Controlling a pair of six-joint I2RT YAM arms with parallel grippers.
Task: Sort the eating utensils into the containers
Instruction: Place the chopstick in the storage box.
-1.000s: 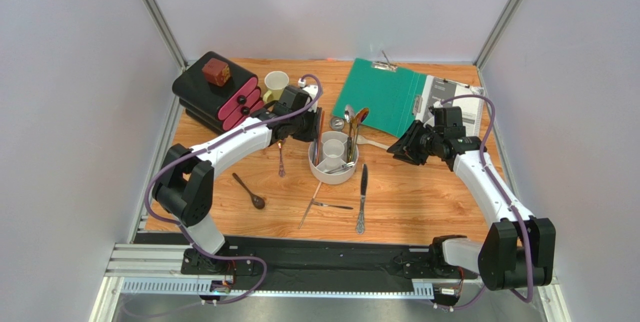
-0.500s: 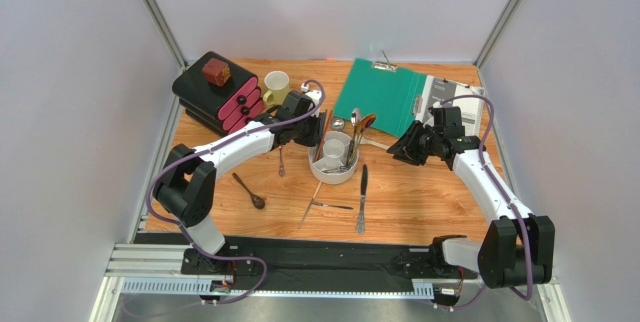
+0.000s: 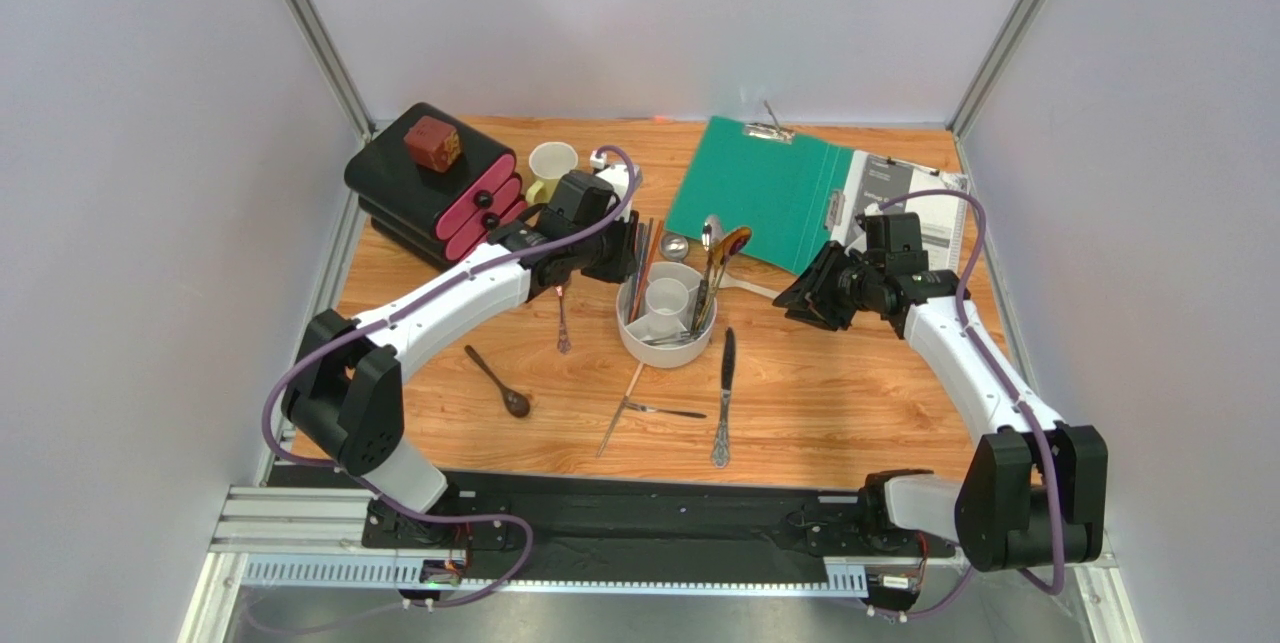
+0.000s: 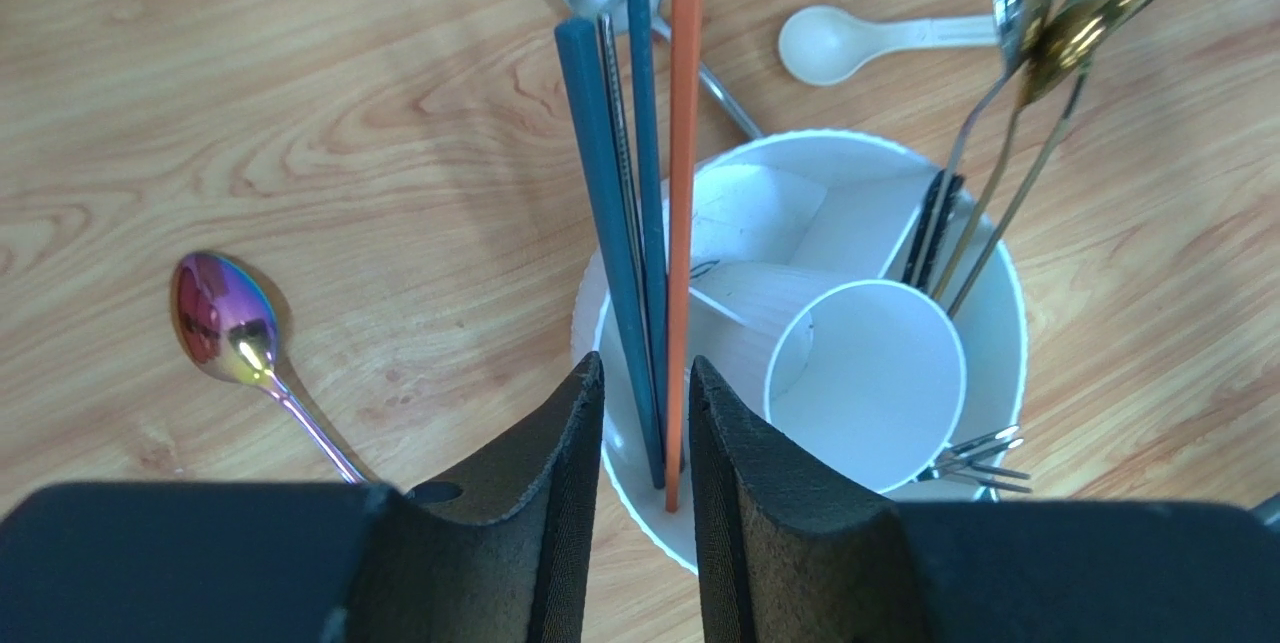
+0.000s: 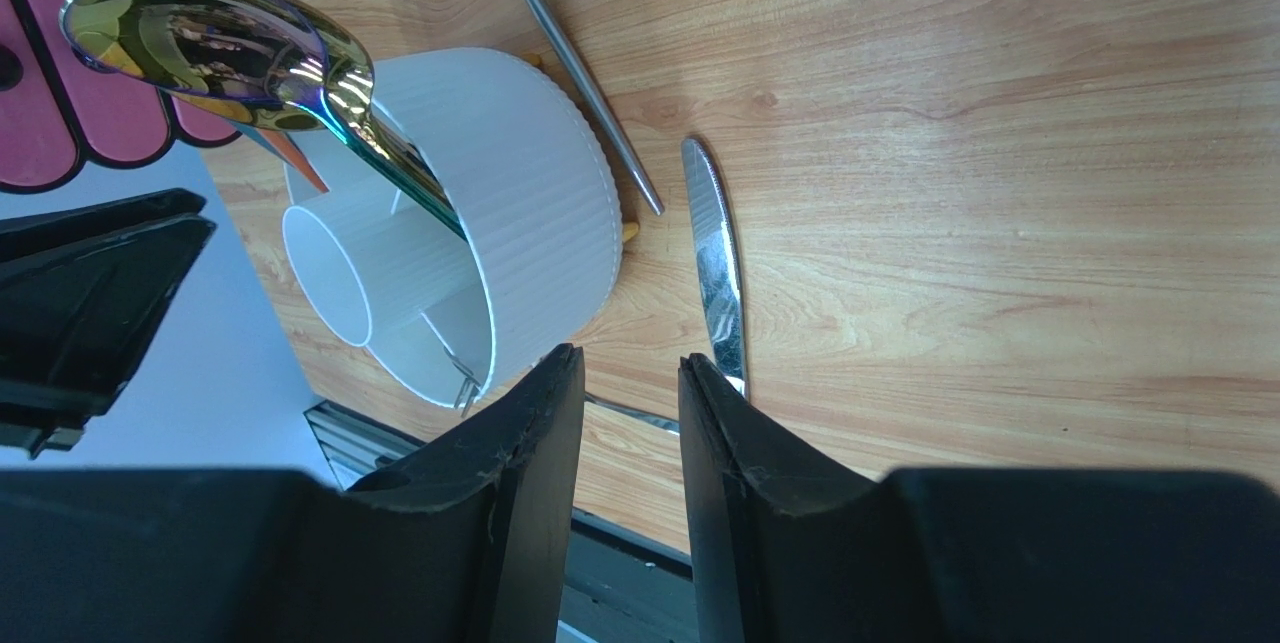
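The round white holder [image 3: 669, 349] stands mid-table, with partitions and an inner cup. Blue and orange chopsticks [image 4: 649, 208] stand in its left compartment, and my left gripper [image 4: 646, 366] hangs open close to them, its fingers clear of both. That gripper [image 3: 624, 247] sits at the holder's far-left rim. Gold and silver spoons [image 3: 711, 244] lean out of the far side. An iridescent spoon [image 3: 562, 316], a dark brown spoon [image 3: 501, 384], a silver-handled knife [image 3: 724, 391] and a white spoon [image 4: 864, 40] lie on the table. My right gripper [image 3: 792, 298] is open and empty, to the right of the holder [image 5: 541, 208].
A pale yellow mug [image 3: 552, 168] and a black-and-pink stacked box [image 3: 436, 196] stand behind the left arm. A green clipboard [image 3: 766, 186] and papers [image 3: 902, 201] lie at the back right. A thin knife and a stick [image 3: 639, 406] cross in front of the holder.
My left jaws went from shut to open, letting go of the chopsticks, which now stand in the holder. The left gripper drew slightly back. The right arm stayed still.
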